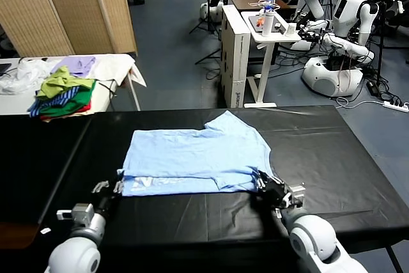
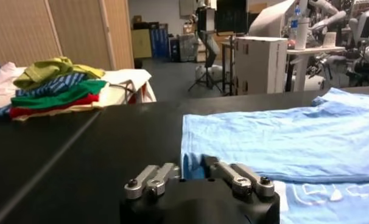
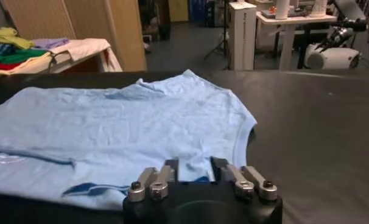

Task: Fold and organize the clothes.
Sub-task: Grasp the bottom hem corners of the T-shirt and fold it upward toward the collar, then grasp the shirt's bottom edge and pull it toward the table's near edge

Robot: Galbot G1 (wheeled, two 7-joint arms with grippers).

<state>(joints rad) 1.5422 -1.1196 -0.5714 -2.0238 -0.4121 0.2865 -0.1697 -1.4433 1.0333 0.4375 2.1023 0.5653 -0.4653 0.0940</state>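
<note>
Both arms low over table, reaching forward. Left gripper fingers spread, T-shirt corner between them. Right gripper fingers parted around hem.

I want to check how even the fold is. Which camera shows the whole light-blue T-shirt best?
The head view: the T-shirt lies fully in frame on the black table, all edges visible. The left wrist view shows much of it and part of the lettering, cropped, low and oblique; the right wrist view shows most of it, cropped.

Light-blue T-shirt lies part-folded on black table.
</note>
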